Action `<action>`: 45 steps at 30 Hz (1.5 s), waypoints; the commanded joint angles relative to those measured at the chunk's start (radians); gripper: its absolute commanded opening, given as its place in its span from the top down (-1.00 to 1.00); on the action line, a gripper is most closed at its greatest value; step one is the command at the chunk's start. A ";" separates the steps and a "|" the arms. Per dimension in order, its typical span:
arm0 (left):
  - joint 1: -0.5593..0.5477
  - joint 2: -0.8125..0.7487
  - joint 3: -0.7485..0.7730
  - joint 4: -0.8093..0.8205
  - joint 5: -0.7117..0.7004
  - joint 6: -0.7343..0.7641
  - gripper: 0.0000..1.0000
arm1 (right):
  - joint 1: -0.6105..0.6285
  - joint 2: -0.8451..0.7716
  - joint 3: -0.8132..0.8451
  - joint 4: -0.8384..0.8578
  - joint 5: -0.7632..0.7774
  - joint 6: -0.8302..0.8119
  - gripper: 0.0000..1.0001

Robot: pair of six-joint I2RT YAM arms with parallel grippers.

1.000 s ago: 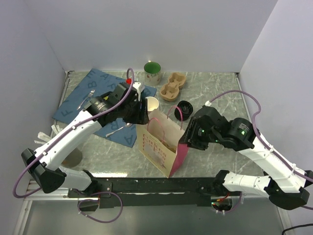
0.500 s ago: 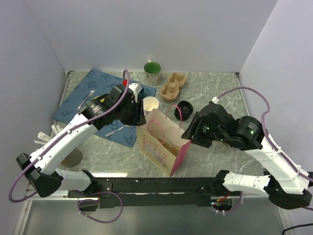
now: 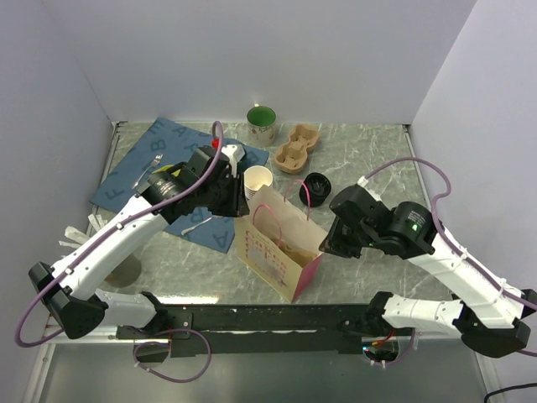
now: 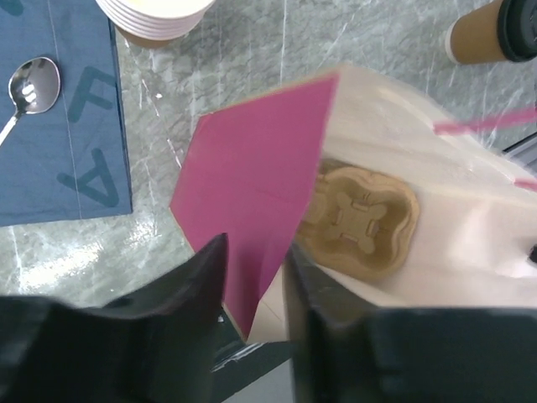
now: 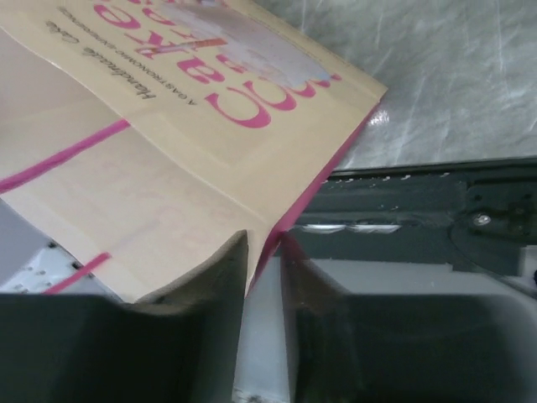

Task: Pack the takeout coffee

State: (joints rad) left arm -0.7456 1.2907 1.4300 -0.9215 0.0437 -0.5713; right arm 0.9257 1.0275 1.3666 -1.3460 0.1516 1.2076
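Note:
The takeout coffee [image 3: 317,185], a kraft cup with a black sip lid, stands on the table behind the paper bag [image 3: 281,243]; it also shows in the left wrist view [image 4: 495,29]. The bag stands open with a moulded cup carrier [image 4: 361,218] on its floor. My left gripper [image 3: 241,201] is closing on the bag's left magenta side panel [image 4: 252,168]. My right gripper [image 3: 324,243] is shut on the bag's right magenta edge [image 5: 323,180]. In the wrist views, the left gripper [image 4: 256,252] and the right gripper [image 5: 264,239] each straddle the bag's rim.
A stack of lidless paper cups [image 3: 258,179] stands just behind the bag's left corner. A second cup carrier [image 3: 296,148] and a green mug [image 3: 262,123] sit at the back. A blue placemat [image 3: 143,172] with a spoon [image 4: 29,88] lies at the left.
The bag's mouth has spread wider. My left gripper began closing on its side. My right gripper swung out to the right, then came back down along the bag's right edge.

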 commanded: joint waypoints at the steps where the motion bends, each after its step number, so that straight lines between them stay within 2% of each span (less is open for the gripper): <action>1: -0.001 -0.016 -0.019 0.044 0.028 0.011 0.48 | 0.002 0.029 0.089 -0.054 0.133 -0.049 0.90; 2: -0.001 -0.008 -0.011 0.035 0.034 0.010 0.59 | 0.002 0.054 0.124 -0.085 0.152 -0.066 0.98; 4: -0.001 0.002 -0.003 0.035 0.062 0.001 0.87 | -0.005 0.078 0.241 -0.171 0.195 -0.120 1.00; 6: -0.001 0.009 0.003 0.055 0.112 -0.033 0.98 | -0.013 0.115 0.348 -0.221 0.203 -0.199 1.00; 10: -0.001 -0.002 0.043 0.062 0.165 -0.131 0.96 | -0.077 0.166 0.491 -0.225 0.122 -0.322 1.00; 13: -0.001 -0.071 -0.070 0.127 0.162 -0.223 0.93 | -0.142 0.180 0.528 -0.225 0.068 -0.376 1.00; 14: -0.001 -0.086 -0.153 0.157 0.185 -0.257 0.94 | -0.154 0.181 0.528 -0.225 0.071 -0.385 1.00; 18: -0.001 -0.131 -0.226 0.259 0.219 -0.282 0.90 | -0.186 0.247 0.572 -0.223 0.077 -0.502 1.00; 19: -0.001 -0.136 -0.241 0.291 0.197 -0.277 0.85 | -0.185 0.264 0.568 -0.222 0.085 -0.513 1.00; 22: 0.014 -0.102 -0.312 0.311 0.214 -0.280 0.89 | -0.188 0.301 0.505 -0.190 0.121 -0.566 1.00; 26: 0.014 -0.083 -0.316 0.296 0.220 -0.265 0.89 | -0.188 0.309 0.434 -0.058 0.114 -0.638 1.00; 28: 0.014 -0.091 -0.321 0.302 0.162 -0.251 0.78 | -0.188 0.313 0.424 -0.010 0.108 -0.672 1.00; 30: 0.023 -0.077 -0.330 0.294 0.157 -0.240 0.71 | -0.192 0.330 0.434 0.007 0.097 -0.687 1.00; 33: 0.025 -0.045 -0.269 0.234 0.150 -0.228 0.82 | -0.197 0.373 0.533 -0.025 0.086 -0.671 1.00; 38: 0.028 -0.117 -0.243 0.224 0.094 -0.249 0.85 | -0.206 0.404 0.721 -0.107 0.101 -0.620 1.00; 45: 0.029 -0.172 -0.256 0.279 0.213 -0.349 0.91 | -0.244 0.467 0.910 -0.223 0.059 -0.568 1.00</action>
State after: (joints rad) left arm -0.7200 1.1694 1.1473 -0.6895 0.1967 -0.8581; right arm 0.7063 1.4803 2.1872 -1.3663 0.2325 0.6010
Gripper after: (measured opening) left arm 0.046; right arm 0.008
